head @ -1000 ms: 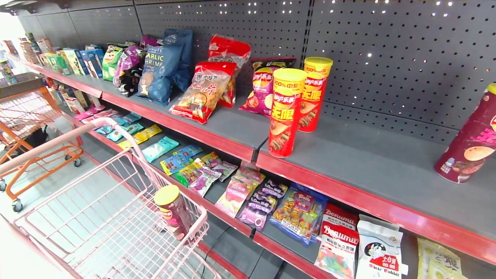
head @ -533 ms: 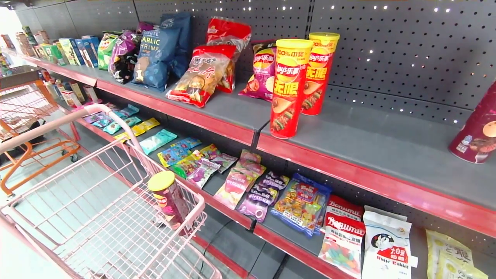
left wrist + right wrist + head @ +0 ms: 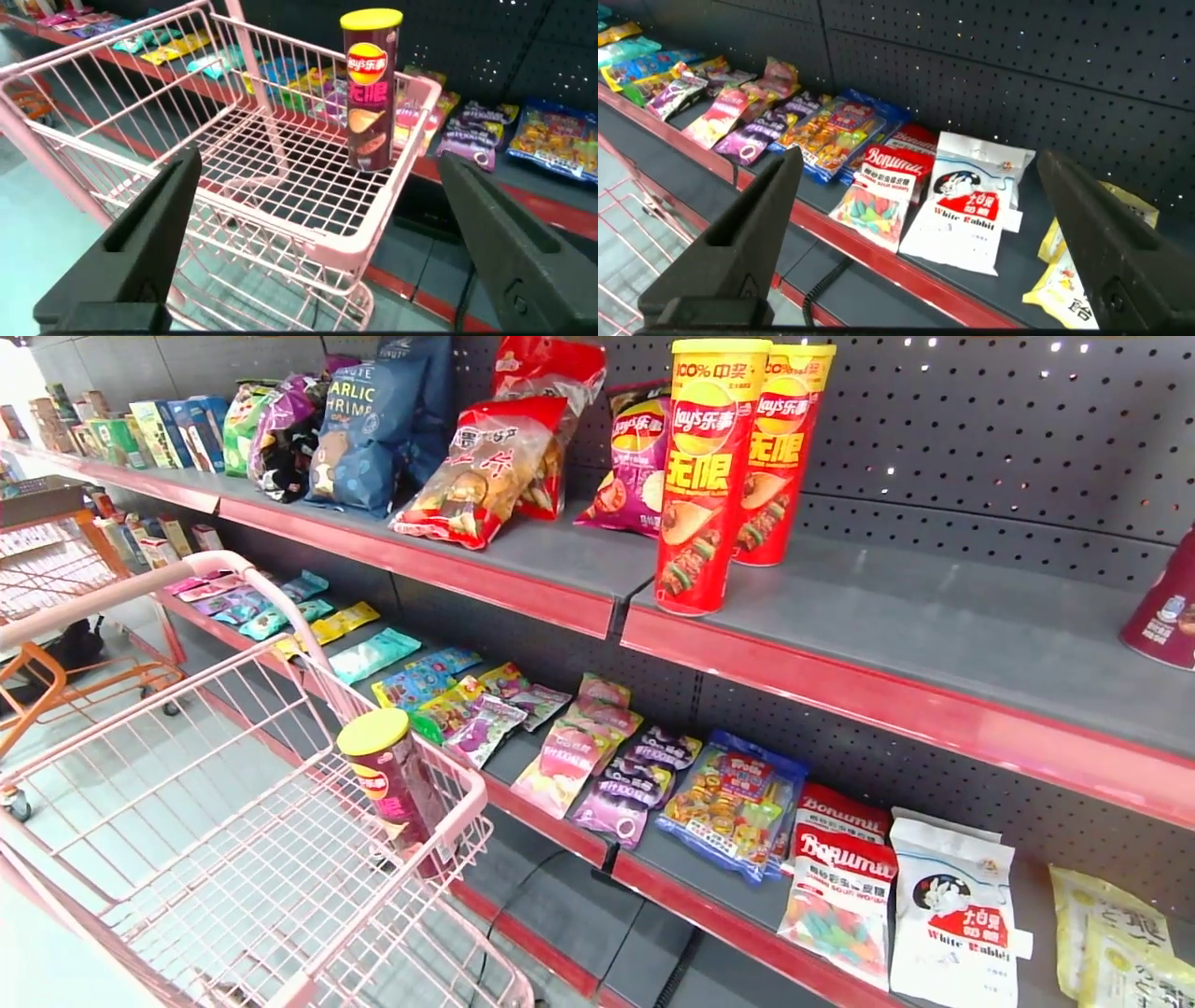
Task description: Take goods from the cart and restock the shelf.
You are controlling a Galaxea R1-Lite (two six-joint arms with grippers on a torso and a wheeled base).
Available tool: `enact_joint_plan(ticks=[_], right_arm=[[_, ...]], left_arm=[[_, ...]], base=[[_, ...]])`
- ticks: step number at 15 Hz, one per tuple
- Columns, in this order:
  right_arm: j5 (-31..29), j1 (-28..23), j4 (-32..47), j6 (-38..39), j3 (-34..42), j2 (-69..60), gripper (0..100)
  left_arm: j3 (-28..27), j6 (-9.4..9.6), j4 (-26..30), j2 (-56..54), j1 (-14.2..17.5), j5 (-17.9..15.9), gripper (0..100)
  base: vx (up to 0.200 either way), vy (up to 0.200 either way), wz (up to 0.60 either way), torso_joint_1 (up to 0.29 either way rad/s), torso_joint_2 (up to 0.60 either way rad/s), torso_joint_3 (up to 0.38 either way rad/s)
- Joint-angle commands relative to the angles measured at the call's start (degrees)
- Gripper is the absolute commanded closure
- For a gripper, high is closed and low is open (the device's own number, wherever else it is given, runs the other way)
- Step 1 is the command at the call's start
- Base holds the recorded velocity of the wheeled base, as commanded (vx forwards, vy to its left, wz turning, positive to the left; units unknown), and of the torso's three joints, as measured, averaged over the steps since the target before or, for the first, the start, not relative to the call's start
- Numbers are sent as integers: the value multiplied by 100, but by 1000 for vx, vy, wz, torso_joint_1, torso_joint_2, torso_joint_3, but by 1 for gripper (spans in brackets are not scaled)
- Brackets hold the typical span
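A maroon chip can [image 3: 392, 784] with a yellow lid stands upright in the front corner of the pink wire cart [image 3: 112, 595], beside the shelving. From the left wrist view the same can [image 3: 371, 89] stands at the far corner of the cart [image 3: 308, 241]. My left gripper [image 3: 318, 271] is open short of the cart, pointing level towards it, apart from the can. My right gripper [image 3: 915, 261] is open in front of the lower shelf [image 3: 878, 259], pointing level towards candy bags, holding nothing. On the upper shelf [image 3: 934, 625] stand two red chip cans [image 3: 705, 476] and, at the right edge, another maroon can [image 3: 1167, 616].
Snack bags [image 3: 485, 467] and boxes line the upper shelf to the left. Bare grey board lies between the red cans and the maroon can. Candy packets [image 3: 728, 803] cover the lower shelf. An orange cart [image 3: 56, 616] stands behind the pink one.
The head camera has tilted down: shelves and cart sit higher in the picture than before. Nothing on the shelf or in the cart has itself moved.
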Motion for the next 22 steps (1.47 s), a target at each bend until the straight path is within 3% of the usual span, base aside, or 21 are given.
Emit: enact_joint_plan(ticks=[1, 2, 3, 4, 5, 6, 7, 8, 9, 12, 13, 15, 16, 17, 20, 22], right_arm=[[-6, 1, 2, 15, 0, 7, 0], [-6, 1, 2, -2, 0, 7, 0], [-6, 1, 2, -2, 0, 7, 0], [3, 1, 2, -20, 0, 7, 0], [3, 1, 2, -20, 0, 7, 0], [3, 1, 2, -20, 0, 7, 0], [-6, 1, 2, -2, 0, 7, 0], [-6, 1, 2, 6, 0, 7, 0], [-6, 1, 2, 6, 0, 7, 0], [-6, 1, -7, 24, 0, 7, 0], [3, 1, -7, 24, 0, 7, 0], [3, 1, -7, 15, 0, 7, 0], [-6, 1, 2, 15, 0, 7, 0], [-6, 1, 2, 15, 0, 7, 0], [3, 1, 2, 6, 0, 7, 0], [3, 1, 2, -2, 0, 7, 0]], left_arm=[[0, 3, -9, -10, -1, -34, 0], [-580, -120, -124, 236, -72, -122, 0], [-1925, -621, -133, 1520, -318, -122, 0], [-3208, -1403, -150, 2627, -397, -113, 0], [-3779, -1614, -150, 3154, -379, -105, 0], [-4025, -1587, -159, 3673, -309, -87, 0], [-3929, -1394, -133, 3796, -274, -96, 0], [-3551, -1034, -133, 3989, -274, -87, 0], [-3164, -875, -133, 4183, -265, -61, 0], [-2812, -858, -185, 5448, -116, 36, 0], [-2786, -867, -590, 6195, -107, 36, 0], [-2417, -840, -2506, 7558, -195, -52, 0], [-2312, -814, -3332, 8120, -388, -122, 0], [-2338, -744, -3683, 8516, -520, -219, 0], [-2355, -339, -3710, 9069, -573, -711, 0], [-2417, -287, -3762, 9333, -573, -808, 0]], base=[[0, 0, 0, -27, 71, 51], [0, 0, 0, 0, 0, 0], [0, 0, 0, 0, 0, 0], [0, 0, 0, 0, 0, 0], [0, 0, 0, 0, 0, 0], [0, 0, 0, 0, 0, 0], [0, 0, 0, 0, 0, 0], [0, 0, 0, 0, 0, 0], [0, 0, 0, 0, 0, 0], [0, 0, 0, 0, 0, 0], [0, 0, 0, 0, 0, 0], [0, 0, 0, 0, 0, 0], [0, 0, 0, 0, 0, 0], [0, 0, 0, 0, 0, 0], [0, 0, 0, 0, 0, 0], [0, 0, 0, 0, 0, 0]])
